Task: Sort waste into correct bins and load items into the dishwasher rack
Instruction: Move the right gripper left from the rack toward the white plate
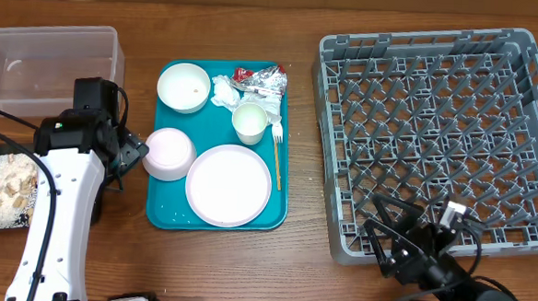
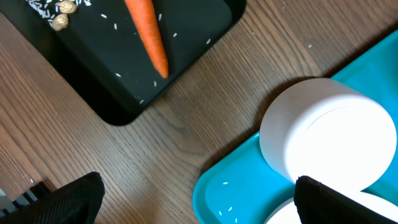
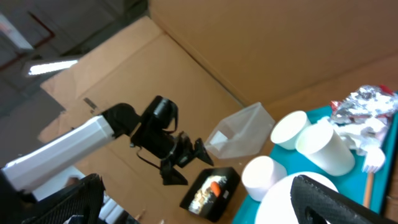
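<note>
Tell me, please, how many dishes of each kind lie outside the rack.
Bowls: 2
Plate: 1
Cup: 1
Fork: 1
Total: 5

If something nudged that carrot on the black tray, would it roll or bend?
Probably stiff: the carrot lies straight, without sag. Round and tapered, it would likely roll in a curve rather than slide. The raised edge of the black tray should stop it.
</note>
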You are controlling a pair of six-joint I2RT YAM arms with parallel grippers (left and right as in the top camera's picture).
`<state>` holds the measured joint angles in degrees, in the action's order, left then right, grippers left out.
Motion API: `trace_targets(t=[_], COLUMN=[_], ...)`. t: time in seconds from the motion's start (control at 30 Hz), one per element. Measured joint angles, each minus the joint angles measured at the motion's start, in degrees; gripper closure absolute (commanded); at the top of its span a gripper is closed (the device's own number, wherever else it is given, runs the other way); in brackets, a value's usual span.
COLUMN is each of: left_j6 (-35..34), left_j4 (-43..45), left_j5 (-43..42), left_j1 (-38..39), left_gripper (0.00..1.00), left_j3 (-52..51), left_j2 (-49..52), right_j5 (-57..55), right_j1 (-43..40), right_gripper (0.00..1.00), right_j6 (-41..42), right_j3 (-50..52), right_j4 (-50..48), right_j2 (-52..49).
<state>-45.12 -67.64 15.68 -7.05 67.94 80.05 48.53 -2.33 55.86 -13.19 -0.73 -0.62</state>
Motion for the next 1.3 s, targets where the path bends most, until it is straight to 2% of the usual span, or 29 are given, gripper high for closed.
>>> trace_targets(t=[0.13,0.3,0.5,0.87,1.1,1.3], left_j6=[0.0,0.0,0.0,0.0,0.0,0.0], left_j4=[0.0,0.0,0.1,0.2,0.1,0.1], left_j5=[0.2,0.2,0.2,0.2,0.2,0.2], left_j1=[-0.6,-0.6,-0.6,-0.6,-0.6,-0.6], left_gripper=[0.00,0.00,0.00,0.00,0.00,0.00], left_j3=[0.0,0.0,0.0,0.0,0.0,0.0], left_j2=[0.0,0.0,0.0,0.0,0.0,0.0], right_j5=[-0.9,-3.0,-3.5,-1.8,-2.3,-11.0], right_j1=[0.0,0.0,0.0,0.7,8.9,20.7], right_gripper=[0.01,0.01,0.01,0.01,0.01,0.01], right_j6=[-4.9,-11.6,-15.5,-19.9,-21.0,-24.7], right_j3=[-7.3,-16.9,-23.4,-27.1,-27.4,-32.9], right_j4=[9.9,17.0,18.1,17.0,9.4,14.0], right_j2=[-0.1,-3.5,-12.5,-26.0,-33.4,-44.2])
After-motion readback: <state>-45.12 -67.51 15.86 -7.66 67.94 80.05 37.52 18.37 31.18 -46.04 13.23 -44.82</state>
